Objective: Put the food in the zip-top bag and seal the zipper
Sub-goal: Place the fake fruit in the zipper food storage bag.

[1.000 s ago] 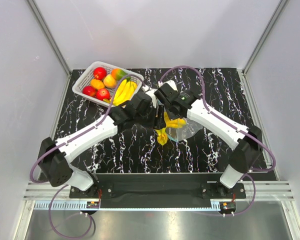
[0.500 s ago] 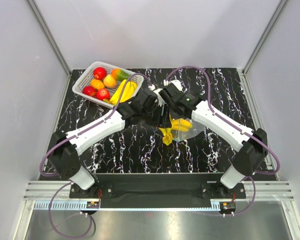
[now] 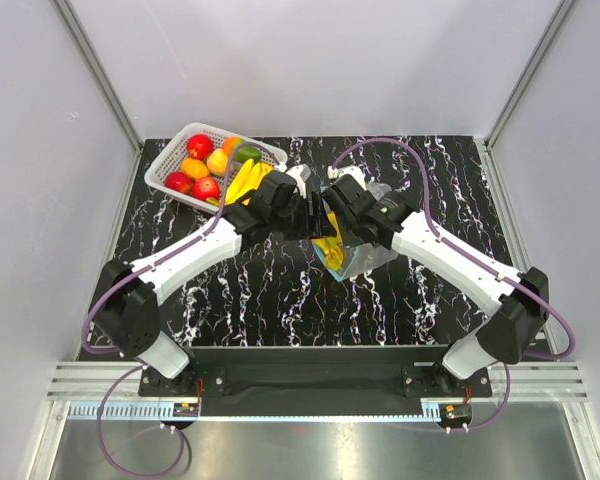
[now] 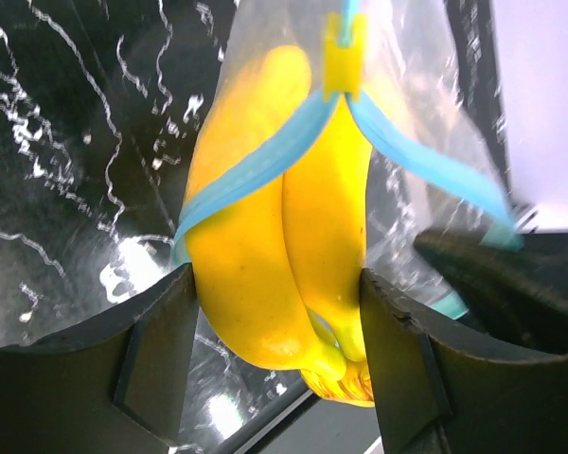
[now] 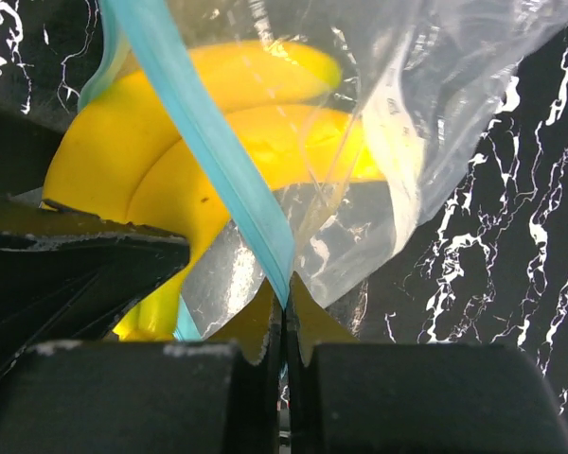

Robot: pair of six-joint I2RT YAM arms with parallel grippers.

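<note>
The left gripper is clamped on the yellow banana bunch, with one finger pressed to each side. The bunch is wedged partway through the mouth of the clear crinkly plastic zip-top bag, and the thin blue zipper strip is parted around it. The right gripper is pinched tight on that strip. The bag is held mid-way across the black white-veined marble table. The other fruits are kept in the white lattice plastic basket at the far left.

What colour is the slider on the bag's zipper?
Yellow slider, riding on the light-blue zipper. The left wrist view shows it best.
</note>
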